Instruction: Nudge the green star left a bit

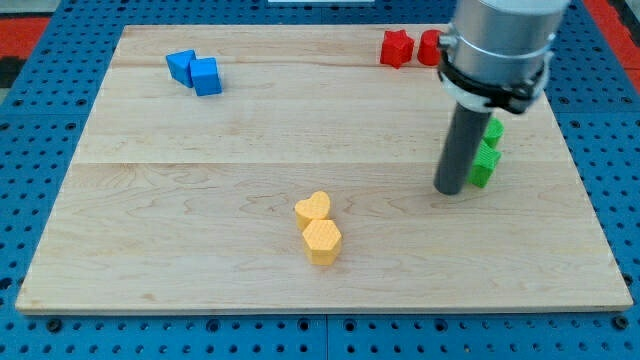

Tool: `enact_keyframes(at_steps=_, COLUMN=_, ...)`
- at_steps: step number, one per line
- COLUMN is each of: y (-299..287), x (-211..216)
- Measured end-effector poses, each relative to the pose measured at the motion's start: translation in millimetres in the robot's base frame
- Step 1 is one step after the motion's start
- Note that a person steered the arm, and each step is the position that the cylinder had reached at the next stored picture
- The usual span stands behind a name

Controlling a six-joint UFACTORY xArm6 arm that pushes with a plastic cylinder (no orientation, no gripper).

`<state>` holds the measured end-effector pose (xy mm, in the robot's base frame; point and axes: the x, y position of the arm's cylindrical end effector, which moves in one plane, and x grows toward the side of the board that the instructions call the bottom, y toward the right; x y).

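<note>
My tip [450, 190] rests on the board at the view's right. Just to its right, close to or touching the rod, is a green block [484, 165], likely the green star, partly hidden by the rod. A second green block [493, 130] sits directly above it, also partly hidden. The rod covers their left sides, so their shapes are hard to make out.
A red star [396, 47] and another red block [431, 46] lie at the view's top right. Two blue blocks [195, 71] touch at the top left. A yellow heart [313, 208] and a yellow hexagon [322, 241] touch near the bottom middle. The wooden board [150, 230] lies on blue pegboard.
</note>
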<state>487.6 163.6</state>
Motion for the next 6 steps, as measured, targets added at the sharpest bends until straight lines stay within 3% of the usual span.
enact_keyframes(at_steps=1, y=66.3, x=-0.1)
enact_keyframes(at_steps=5, y=12.8, x=-32.2)
enact_keyframes(at_steps=6, y=25.7, x=-30.1)
